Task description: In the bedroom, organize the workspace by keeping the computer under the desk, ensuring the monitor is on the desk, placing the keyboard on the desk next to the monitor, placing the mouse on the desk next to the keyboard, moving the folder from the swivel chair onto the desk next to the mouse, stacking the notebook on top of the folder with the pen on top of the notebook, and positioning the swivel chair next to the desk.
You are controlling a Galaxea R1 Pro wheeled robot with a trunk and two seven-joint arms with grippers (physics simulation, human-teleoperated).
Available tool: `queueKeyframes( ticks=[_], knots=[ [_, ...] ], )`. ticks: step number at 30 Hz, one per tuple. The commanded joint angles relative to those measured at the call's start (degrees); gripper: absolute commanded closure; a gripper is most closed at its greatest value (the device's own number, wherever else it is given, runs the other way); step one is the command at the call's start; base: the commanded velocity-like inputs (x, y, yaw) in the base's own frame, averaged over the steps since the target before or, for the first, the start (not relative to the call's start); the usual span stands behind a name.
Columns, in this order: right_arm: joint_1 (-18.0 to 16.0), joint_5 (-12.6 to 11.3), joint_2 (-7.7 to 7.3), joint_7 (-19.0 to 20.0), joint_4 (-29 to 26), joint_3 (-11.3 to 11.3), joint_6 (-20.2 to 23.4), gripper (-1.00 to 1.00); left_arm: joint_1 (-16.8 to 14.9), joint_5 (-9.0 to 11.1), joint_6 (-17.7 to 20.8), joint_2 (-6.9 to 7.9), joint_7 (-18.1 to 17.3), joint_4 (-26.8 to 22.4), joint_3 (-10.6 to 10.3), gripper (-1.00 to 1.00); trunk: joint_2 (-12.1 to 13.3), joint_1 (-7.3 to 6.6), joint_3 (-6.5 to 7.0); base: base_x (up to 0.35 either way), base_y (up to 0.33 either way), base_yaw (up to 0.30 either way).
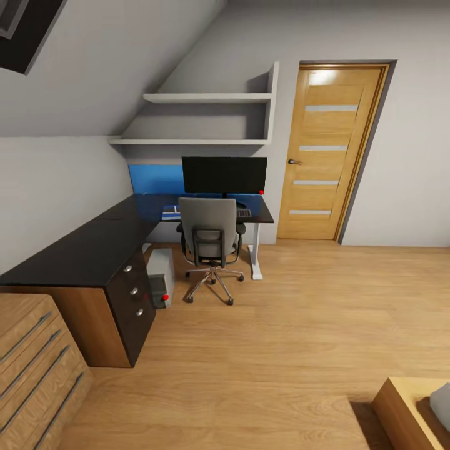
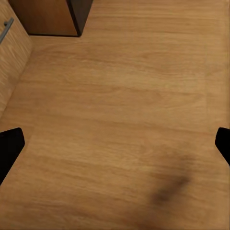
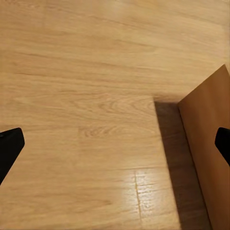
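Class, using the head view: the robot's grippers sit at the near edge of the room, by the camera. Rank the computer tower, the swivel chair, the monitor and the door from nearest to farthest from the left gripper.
1. computer tower: on the floor beside the desk drawers, left of centre.
2. swivel chair: just behind it, at the desk.
3. monitor: on the desk, beyond the chair.
4. door: back wall, far right; close to the monitor in depth, so this order is tentative.

The floor [image 1: 300,325] is smooth, light wood with a soft shine. The counter [image 1: 81,250] top is dark and matt. The swivel chair [image 1: 209,240] has grey cloth and shiny metal legs. The door [image 1: 328,153] is wood.
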Motion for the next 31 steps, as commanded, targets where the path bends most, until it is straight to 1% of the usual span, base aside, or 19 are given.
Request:
queueKeyframes(
  ticks=[1, 15, 20, 21, 22, 24, 25, 26, 27, 28, 30, 31],
  knots=[
    [-0.06, -0.46, 0.02, -0.06, 0.13, 0.5, -0.25, -1.0, 0.03, 0.34, -0.18, 0.0, 0.2, 0.01, -0.52, -1.0, -0.03, 0.0, -0.06, 0.0, 0.0, 0.0],
    [-0.06, -0.46, 0.02, -0.07, 0.14, 0.5, -0.25, -1.0, 0.23, 0.28, 0.05, -0.14, 0.3, 0.01, -0.49, -1.0, -0.03, 0.0, -0.06, 0.0, 0.0, 0.0],
    [-0.06, -0.46, 0.02, -0.04, 0.14, 0.5, -0.25, -1.0, 0.24, 0.28, 2.74, -0.23, 0.25, 0.01, -0.49, -1.0, -0.03, 0.0, -0.06, 0.0, 0.0, 0.0],
    [-0.06, -0.46, 0.02, -0.05, 0.14, 0.5, -0.25, -1.0, 0.24, 0.28, 3.69, -0.23, 0.25, 0.01, -0.49, -1.0, -0.03, 0.0, -0.06, 0.0, 0.0, 0.0],
    [-0.06, -0.46, 0.02, -0.06, 0.14, 0.5, -0.25, -1.0, 0.24, 0.26, 6.04, -0.26, 0.24, 0.01, -0.51, -1.0, -0.03, 0.0, -0.06, 0.0, 0.0, 0.0],
    [-0.06, -0.46, 0.02, -0.06, 0.14, 0.5, -0.25, -1.0, 0.24, 0.24, 8.83, -0.29, 0.24, 0.01, -0.5, -1.0, -0.03, 0.0, -0.06, 0.0, 0.0, 0.0],
    [-0.06, -0.46, 0.02, -0.06, 0.14, 0.5, -0.25, -1.0, 0.24, 0.22, 11.93, -0.33, 0.23, -0.02, -0.5, -1.0, -0.03, 0.0, -0.06, 0.0, 0.0, 0.0],
    [-0.06, -0.46, 0.02, -0.06, 0.14, 0.5, -0.25, -1.0, 0.24, 0.22, 13.54, -0.35, 0.23, -0.03, -0.5, -1.0, -0.03, 0.0, -0.06, 0.0, 0.0, 0.0],
    [-0.06, -0.46, 0.02, -0.07, 0.14, 0.5, -0.25, -1.0, 0.24, 0.21, 16.66, -0.4, 0.23, -0.05, -0.55, -1.0, -0.03, 0.0, -0.06, 0.0, 0.0, 0.0],
    [-0.06, -0.46, 0.02, -0.07, 0.14, 0.5, -0.25, -1.0, 0.24, 0.21, 18.13, -0.44, 0.23, -0.06, -0.59, -1.0, -0.03, 0.0, -0.06, 0.0, 0.0, 0.0],
    [-0.06, -0.46, 0.02, -0.06, 0.14, 0.5, -0.25, -1.0, 0.24, 0.2, 23.21, -0.6, 0.23, -0.07, -0.71, -1.0, -0.03, 0.0, -0.06, 0.0, 0.0, 0.0],
    [-0.06, -0.46, 0.02, -0.06, 0.14, 0.5, -0.25, -1.0, 0.24, 0.2, 24.15, -0.62, 0.23, -0.07, -0.73, -1.0, -0.03, 0.0, -0.06, 0.0, 0.0, 0.0]
  ],
)
